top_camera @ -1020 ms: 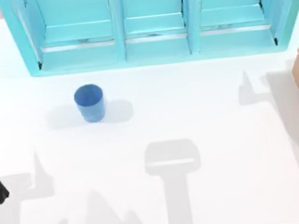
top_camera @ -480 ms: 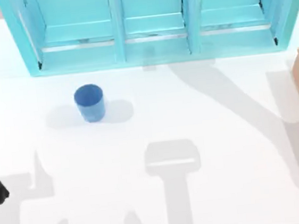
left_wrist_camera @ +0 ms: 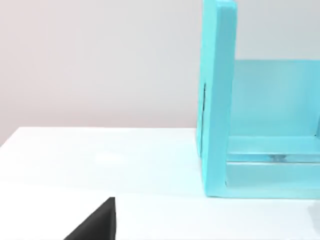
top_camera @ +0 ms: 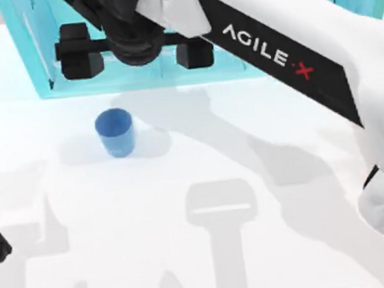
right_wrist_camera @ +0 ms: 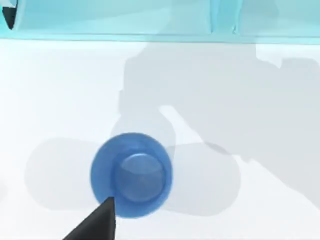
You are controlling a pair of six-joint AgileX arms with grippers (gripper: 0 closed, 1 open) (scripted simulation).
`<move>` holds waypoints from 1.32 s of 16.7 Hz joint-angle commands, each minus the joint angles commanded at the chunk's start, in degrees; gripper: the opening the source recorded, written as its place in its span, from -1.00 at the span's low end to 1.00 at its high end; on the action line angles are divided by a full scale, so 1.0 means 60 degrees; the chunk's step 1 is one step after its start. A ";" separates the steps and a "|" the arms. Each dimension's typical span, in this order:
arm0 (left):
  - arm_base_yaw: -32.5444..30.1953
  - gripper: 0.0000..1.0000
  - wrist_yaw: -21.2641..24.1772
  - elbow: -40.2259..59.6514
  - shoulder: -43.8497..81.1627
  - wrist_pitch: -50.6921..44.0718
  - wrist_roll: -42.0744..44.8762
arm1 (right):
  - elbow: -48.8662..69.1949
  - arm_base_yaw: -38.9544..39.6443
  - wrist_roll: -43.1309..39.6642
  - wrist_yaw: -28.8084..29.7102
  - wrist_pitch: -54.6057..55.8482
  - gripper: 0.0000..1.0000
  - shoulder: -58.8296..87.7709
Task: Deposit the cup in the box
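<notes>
Right arm (top_camera: 272, 53), absent from the top view half a second ago, now stretching from 4 o'clock toward 11 o'clock across the table (top_camera: 191, 268). Right gripper (top_camera: 134, 54), fingers spread wide, now above the teal shelf (top_camera: 25, 58), at 12 o'clock from the cup (top_camera: 114, 132). Box newly covered.

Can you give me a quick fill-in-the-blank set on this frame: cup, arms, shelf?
1. The cup is coloured ____.
2. The arm reaching across the table above the cup is the ____ arm.
3. The cup stands ____ on the table.
4. Behind the cup stands a teal ____.

Missing words: blue; right; upright; shelf unit
</notes>
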 joint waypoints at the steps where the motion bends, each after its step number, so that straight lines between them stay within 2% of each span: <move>1: 0.0000 1.00 0.0000 0.0000 0.0000 0.0000 0.0000 | 0.0578 0.0111 0.0201 0.0014 -0.0282 1.00 0.0561; 7: 0.0000 1.00 0.0000 0.0000 0.0000 0.0000 0.0000 | 0.2558 0.0490 0.0973 0.0057 -0.1277 1.00 0.2572; 14: 0.0000 1.00 0.0000 0.0000 0.0000 0.0000 0.0000 | 0.2645 0.0444 0.0993 0.0051 -0.1280 1.00 0.2737; 22: 0.0000 1.00 0.0000 0.0000 0.0000 0.0000 0.0000 | 0.2656 -0.0124 0.0375 -0.0120 0.0566 1.00 0.4325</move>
